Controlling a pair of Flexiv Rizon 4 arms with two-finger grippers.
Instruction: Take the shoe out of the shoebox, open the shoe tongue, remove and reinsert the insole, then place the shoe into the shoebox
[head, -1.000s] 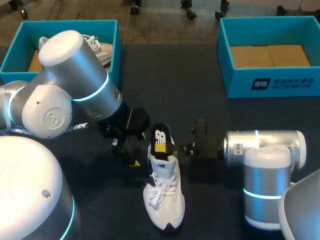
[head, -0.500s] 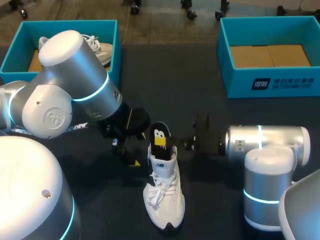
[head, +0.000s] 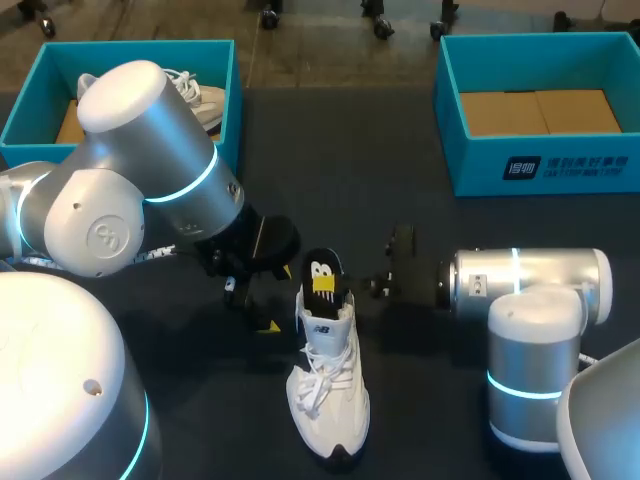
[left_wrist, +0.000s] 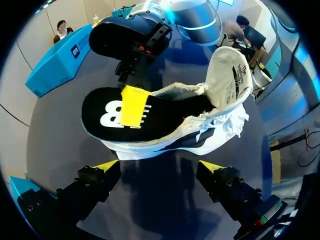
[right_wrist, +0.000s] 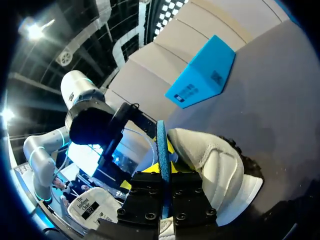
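White sneaker lies mid-table, tongue up, with a black printed label inside. Right fingers pinch the black insole, which sticks out at the heel and has a white logo on top. Left fingers are spread, just beside the heel, holding nothing. Blue shoebox far right, dark print on its side.

- Right far shoebox: a black square mark and two lines of dark characters on its near wall, too small to read with certainty.
- Left far shoebox: two small print patches on an outer wall in the right wrist view, illegible.
- Insole: a large white maker's mark on black, partly covered by the right gripper.
- Shoe tongue: black printed lines on its white inner face, not legible. In the head view its outer face bears a small dark mark.
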